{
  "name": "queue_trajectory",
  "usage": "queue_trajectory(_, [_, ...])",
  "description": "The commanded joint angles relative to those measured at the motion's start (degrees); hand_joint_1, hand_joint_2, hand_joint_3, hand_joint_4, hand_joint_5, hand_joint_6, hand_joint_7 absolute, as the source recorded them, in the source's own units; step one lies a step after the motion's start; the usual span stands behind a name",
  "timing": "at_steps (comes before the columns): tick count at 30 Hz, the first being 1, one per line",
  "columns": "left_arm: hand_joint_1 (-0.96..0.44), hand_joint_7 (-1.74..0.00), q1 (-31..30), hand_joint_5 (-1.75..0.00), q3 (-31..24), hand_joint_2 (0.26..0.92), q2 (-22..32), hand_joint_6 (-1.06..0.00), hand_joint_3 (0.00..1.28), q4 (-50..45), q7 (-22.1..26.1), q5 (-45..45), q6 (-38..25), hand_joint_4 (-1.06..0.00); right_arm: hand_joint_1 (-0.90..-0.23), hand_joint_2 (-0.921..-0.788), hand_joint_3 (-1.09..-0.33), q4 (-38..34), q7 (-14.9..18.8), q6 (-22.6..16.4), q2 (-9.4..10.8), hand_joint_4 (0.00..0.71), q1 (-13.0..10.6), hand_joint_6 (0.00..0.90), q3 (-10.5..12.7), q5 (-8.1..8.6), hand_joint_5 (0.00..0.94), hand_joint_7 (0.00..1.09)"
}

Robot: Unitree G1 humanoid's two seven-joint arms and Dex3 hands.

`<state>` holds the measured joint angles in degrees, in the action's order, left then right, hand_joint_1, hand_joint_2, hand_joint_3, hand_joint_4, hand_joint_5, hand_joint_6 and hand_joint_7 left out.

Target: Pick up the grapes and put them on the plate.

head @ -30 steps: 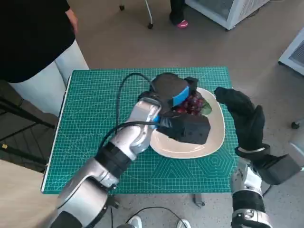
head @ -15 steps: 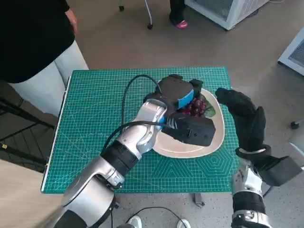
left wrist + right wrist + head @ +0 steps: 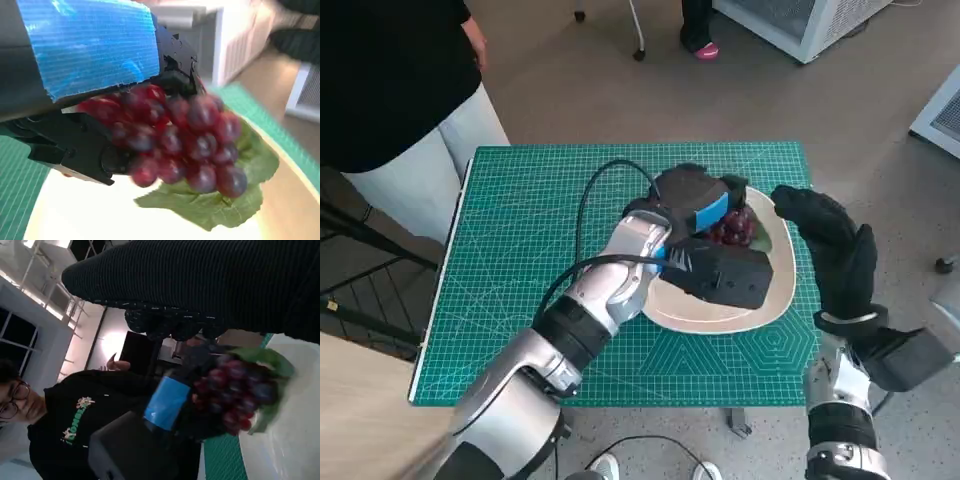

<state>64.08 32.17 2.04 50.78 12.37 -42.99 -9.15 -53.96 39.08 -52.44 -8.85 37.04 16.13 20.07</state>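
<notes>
My left hand (image 3: 695, 200) holds a bunch of dark red grapes (image 3: 732, 227) with green leaves over the far part of the cream plate (image 3: 720, 312). In the left wrist view the grapes (image 3: 187, 142) hang from the black fingers (image 3: 90, 150) above the plate (image 3: 100, 215), the green leaf (image 3: 220, 205) trailing below. The right wrist view shows the left hand (image 3: 170, 405) with the grapes (image 3: 235, 390) over the plate (image 3: 295, 440). My gloved right hand (image 3: 830, 250) hovers open just beyond the plate's right rim, holding nothing.
The plate lies on a green cutting mat (image 3: 520, 250) covering the small table. A person in black top and pale trousers (image 3: 410, 120) stands at the far left corner; the same person (image 3: 65, 420) shows in the right wrist view. A foot (image 3: 703, 48) is beyond the table.
My left hand has carried the grapes slightly further right over the plate's far side. The right hand has barely moved.
</notes>
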Motion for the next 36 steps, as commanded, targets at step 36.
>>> queue_trajectory(36, [-0.59, 0.00, -9.6, 0.00, -9.1, 0.839, 12.3, -0.13, 0.02, -10.6, 1.0, 12.9, 17.7, 0.00, -0.406, -0.921, -0.587, -0.3, -0.1, 0.7, -0.1, 0.506, -1.1, 0.481, -0.2, -0.02, 0.000, 0.11])
